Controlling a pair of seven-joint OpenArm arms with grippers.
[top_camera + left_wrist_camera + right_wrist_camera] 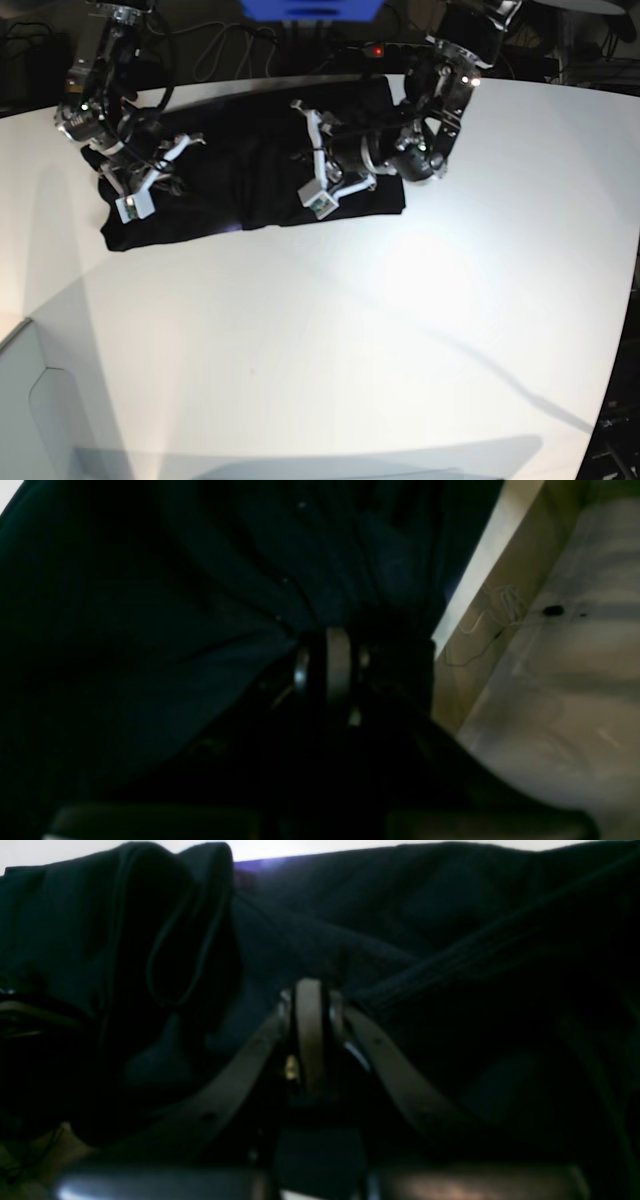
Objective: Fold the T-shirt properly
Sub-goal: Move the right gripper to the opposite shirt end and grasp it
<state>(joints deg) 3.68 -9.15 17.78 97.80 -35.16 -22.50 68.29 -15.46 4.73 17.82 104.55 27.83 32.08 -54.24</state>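
Base view, left to right. Right gripper (131, 207) sits low over the left end of the T-shirt (240, 170); the right wrist view shows its fingers (308, 1005) brought together above the black cloth.

T-shirt: black, lying on the white table (400, 330) toward its far edge. Long axis runs side to side across the table, left end slightly nearer the camera than the right. Cloth rumpled, especially at the middle; which end is collar and which is hem cannot be told. No print visible on the upper face.

Left gripper (318, 198) hangs over the right half of the shirt, near its front edge. The left wrist view shows its fingers (338, 665) closed above the dark fabric; table edge and floor visible to the right.
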